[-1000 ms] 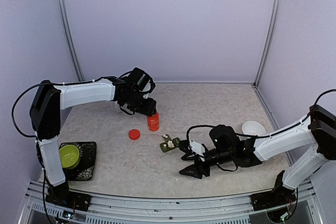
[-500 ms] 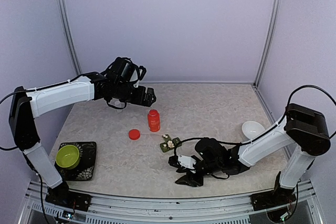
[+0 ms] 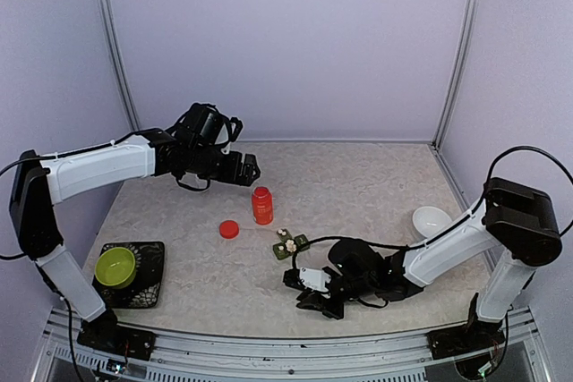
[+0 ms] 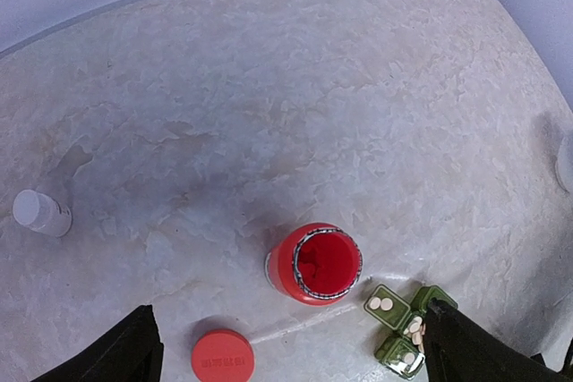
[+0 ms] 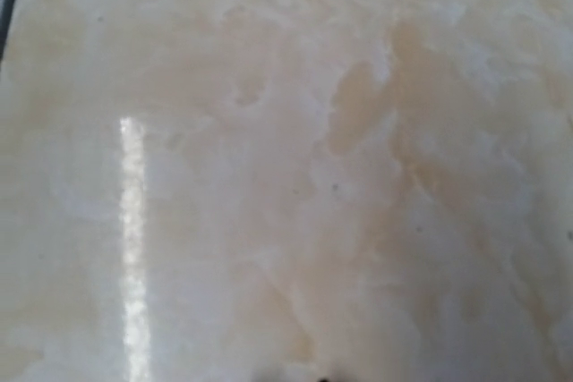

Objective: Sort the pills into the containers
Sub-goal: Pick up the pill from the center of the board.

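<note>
My left claw (image 3: pixel 245 168) is wide open and empty, hovering just far-left of the open red bottle (image 3: pixel 261 206). My right claw (image 3: pixel 301 290) is low over the near side of the table (image 3: pixel 358 185), fingers nearly closed, gripping nothing. The green pill box (image 3: pixel 289 244) sits between the two claws, near-right of the bottle, with pills (image 4: pixel 381 304) in its cells. The red cap (image 3: pixel 229 229) lies left of the box.

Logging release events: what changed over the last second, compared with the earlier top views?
The left gripper let go of the open red bottle, rose and pulled back leftward, open. The right gripper drew back left, toward the near edge. Bottle, red cap and green pill box stayed put.
</note>
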Robot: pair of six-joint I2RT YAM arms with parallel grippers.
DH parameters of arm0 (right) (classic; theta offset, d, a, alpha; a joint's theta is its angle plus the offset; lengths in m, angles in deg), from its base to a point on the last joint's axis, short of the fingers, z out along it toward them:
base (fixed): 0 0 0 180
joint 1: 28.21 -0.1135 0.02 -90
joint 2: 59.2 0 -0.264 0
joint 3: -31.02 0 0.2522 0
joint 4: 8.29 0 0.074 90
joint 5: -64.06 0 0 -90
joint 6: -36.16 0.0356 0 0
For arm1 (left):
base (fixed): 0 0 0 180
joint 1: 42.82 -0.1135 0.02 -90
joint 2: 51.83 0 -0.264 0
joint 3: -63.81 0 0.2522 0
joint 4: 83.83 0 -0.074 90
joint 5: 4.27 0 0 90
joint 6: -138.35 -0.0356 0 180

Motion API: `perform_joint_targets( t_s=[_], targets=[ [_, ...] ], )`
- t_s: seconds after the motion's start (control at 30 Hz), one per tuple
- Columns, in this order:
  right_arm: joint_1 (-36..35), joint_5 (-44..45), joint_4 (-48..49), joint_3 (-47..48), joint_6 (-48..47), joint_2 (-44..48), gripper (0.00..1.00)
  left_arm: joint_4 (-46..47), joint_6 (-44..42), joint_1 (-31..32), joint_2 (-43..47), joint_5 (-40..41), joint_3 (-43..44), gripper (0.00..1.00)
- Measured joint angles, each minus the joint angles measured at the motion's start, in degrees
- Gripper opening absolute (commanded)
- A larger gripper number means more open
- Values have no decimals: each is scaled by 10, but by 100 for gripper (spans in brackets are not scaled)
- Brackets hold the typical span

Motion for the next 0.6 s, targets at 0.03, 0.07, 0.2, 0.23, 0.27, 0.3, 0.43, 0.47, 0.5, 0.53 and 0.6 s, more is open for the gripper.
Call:
perform_joint_targets(
  t_s=[0.03, 0.07, 0.2, 0.23, 0.27, 0.3, 0.43, 0.47, 0.5, 0.53, 0.6],
  targets=[
    [-2, 2, 0, 0, -1, 0, 13, 0, 0, 0, 1, 0, 0, 99],
    [-4, 4, 0, 1, -1, 0, 12, 0, 0, -1, 2, 0, -1, 99],
    [-8, 10, 0, 4, -5, -2, 7, 0, 0, -2, 5, 0, -2, 99],
    [-9, 11, 0, 4, -6, -2, 6, 0, 0, -2, 5, 0, -3, 99],
    [-9, 12, 0, 4, -6, -2, 6, 1, 0, -2, 5, 0, -4, 99],
    [-9, 13, 0, 4, -7, -2, 6, 1, 0, -2, 5, 0, -5, 99],
    [-10, 25, -9, 4, -7, 6, 6, 3, 0, -3, 5, 0, -13, 99],
    [-10, 32, -15, 4, -7, 11, 6, 4, 0, -3, 5, 0, -15, 99],
    [-10, 37, -19, 4, -7, 16, 7, 5, 0, -4, 6, 0, -17, 99],
    [-10, 44, -26, 6, -7, 25, 7, 7, 0, -4, 8, 1, -21, 99],
    [-9, 53, -37, 14, -7, 39, 9, 9, 2, -6, 14, 1, -30, 99]
  ],
)
